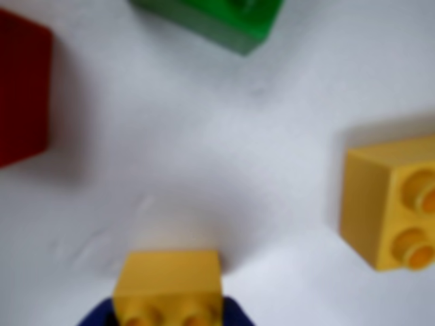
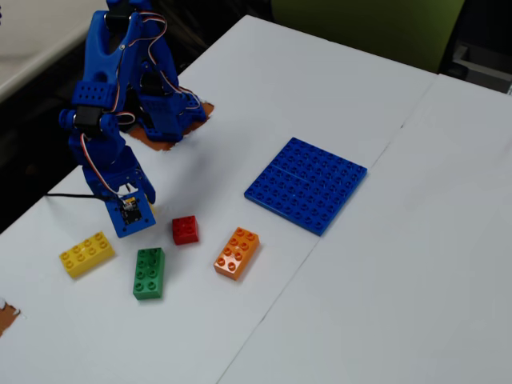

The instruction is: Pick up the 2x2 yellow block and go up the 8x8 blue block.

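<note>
In the wrist view, at the bottom centre of the frame, you have the 2x2 yellow block (image 1: 168, 285) sitting between the dark blue fingertips (image 1: 234, 314) of your gripper (image 1: 168, 316), which is clamped on it; the picture is blurred, so you cannot tell whether the block rests on the white table (image 1: 204, 156) or hangs just above it. Further out in that view, a longer yellow brick (image 1: 391, 204) lies at the right edge, a red brick (image 1: 20, 95) at the left edge and a green brick (image 1: 217, 17) at the top. In the fixed view your gripper (image 2: 132, 216) sits at the left of the frame, among those bricks: the yellow one (image 2: 86, 254) lower left, the green one (image 2: 149, 273) below, the red one (image 2: 186, 230) just to the right. An orange brick (image 2: 237, 252) lies further right. The 8x8 blue block (image 2: 307, 183) lies flat right of centre, well apart from your gripper.
</note>
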Robot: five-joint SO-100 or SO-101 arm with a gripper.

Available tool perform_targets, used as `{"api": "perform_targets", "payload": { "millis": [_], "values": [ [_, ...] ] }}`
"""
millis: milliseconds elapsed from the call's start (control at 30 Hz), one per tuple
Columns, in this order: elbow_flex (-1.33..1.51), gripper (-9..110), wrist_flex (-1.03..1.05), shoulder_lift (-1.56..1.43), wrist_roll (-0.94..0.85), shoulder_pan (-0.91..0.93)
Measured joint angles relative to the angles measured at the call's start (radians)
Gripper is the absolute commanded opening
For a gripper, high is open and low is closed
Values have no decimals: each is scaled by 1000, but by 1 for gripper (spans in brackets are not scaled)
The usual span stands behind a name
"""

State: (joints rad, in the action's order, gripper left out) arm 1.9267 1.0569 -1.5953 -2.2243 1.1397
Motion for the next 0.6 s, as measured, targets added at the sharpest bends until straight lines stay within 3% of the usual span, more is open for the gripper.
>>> {"api": "perform_targets", "payload": {
  "millis": [67,167,467,600],
  "values": [
    [0,6,0,0,0,0],
    [0,3,0,0,0,-2],
    [2,1,11,-9,46,-35],
    [-57,1,107,-25,94,-84]
  ]
}}
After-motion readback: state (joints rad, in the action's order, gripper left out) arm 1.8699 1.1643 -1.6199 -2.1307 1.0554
